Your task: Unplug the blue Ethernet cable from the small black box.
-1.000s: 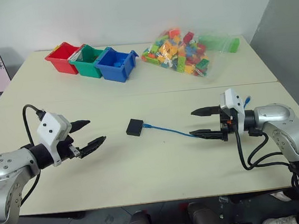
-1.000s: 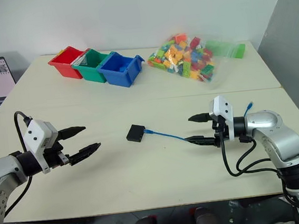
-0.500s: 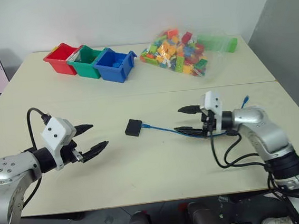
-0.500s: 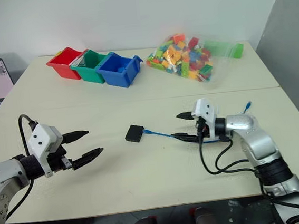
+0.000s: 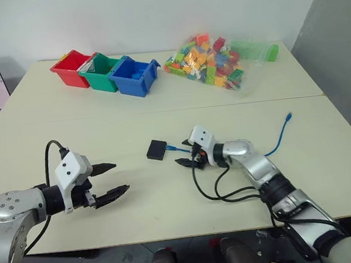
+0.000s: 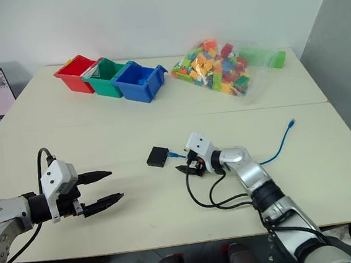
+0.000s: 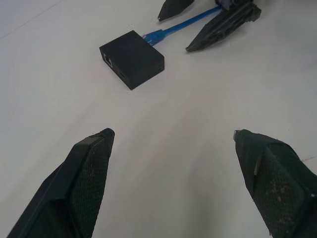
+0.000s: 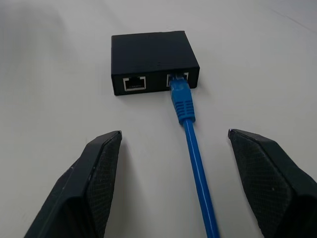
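Low at the left of the left eye frame, the left gripper [image 5: 110,180] hangs over bare table [image 5: 170,200] with its fingers spread wide and nothing between them, pointing toward the middle of the picture. Just right of centre, the right gripper [image 5: 185,154] is part open and empty; its two fingers straddle the cable [image 8: 190,129] without touching it, tips just short of the box [image 5: 157,149]. The box lies flat at mid-frame, and the wrist view shows two ports on its near face, the cable's plug [image 8: 181,98] seated in one, the other free. From there the cable runs toward the right of the frame, curving up to its loose plug [image 5: 290,116] near the table's right edge. Along the far edge sit red [image 5: 70,68], green [image 5: 99,71] and blue bins [image 5: 134,77] at upper left, and a bag of bricks [image 5: 213,61] at upper centre-right.
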